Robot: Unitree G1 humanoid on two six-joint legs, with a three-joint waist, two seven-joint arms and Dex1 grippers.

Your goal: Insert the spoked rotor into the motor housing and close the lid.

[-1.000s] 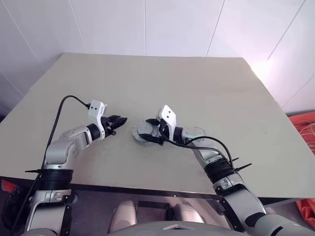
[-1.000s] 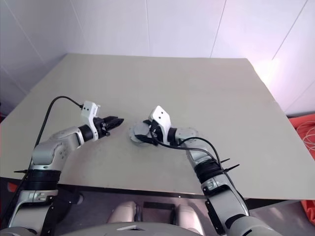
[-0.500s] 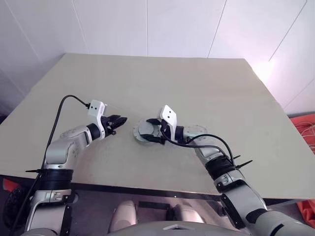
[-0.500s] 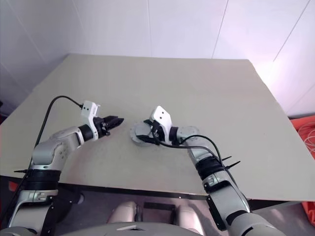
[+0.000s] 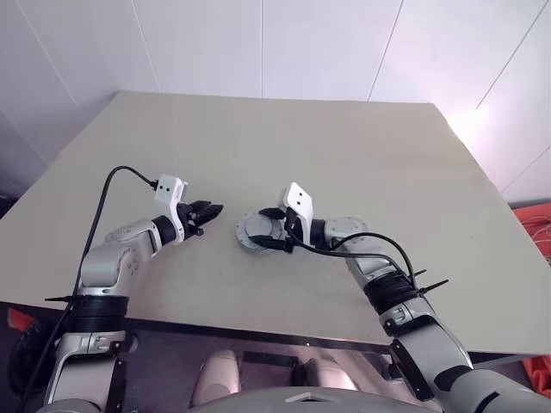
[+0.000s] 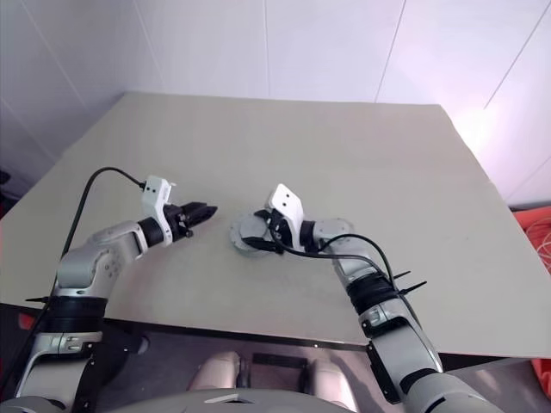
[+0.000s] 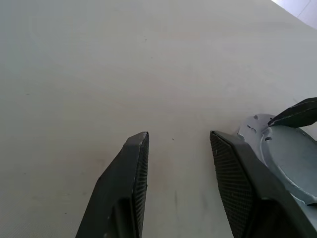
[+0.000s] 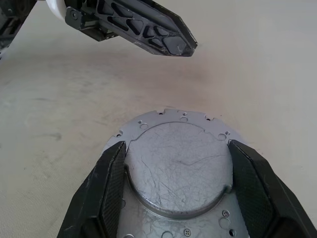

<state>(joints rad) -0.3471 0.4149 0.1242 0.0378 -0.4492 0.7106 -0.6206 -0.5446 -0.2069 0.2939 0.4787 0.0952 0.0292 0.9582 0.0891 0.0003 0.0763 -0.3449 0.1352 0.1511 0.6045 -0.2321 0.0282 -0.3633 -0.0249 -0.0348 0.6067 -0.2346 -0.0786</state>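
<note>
Around the lid (image 8: 179, 168), right fingers (image 8: 111, 186) close.

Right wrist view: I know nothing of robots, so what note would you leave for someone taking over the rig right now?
Left gripper: open, empty, hovering over the table just beside the work.
Right gripper: closed on the silver disc, one finger against each side.
Parts: the disc sits raised on a flanged base plate lying flat on the table; it looks like the closed unit.
Done: seemingly the lid is down. Whether the spoked rotor is inside cannot be seen.
Left: check the rotor and the lid's seating, then release.
</note>
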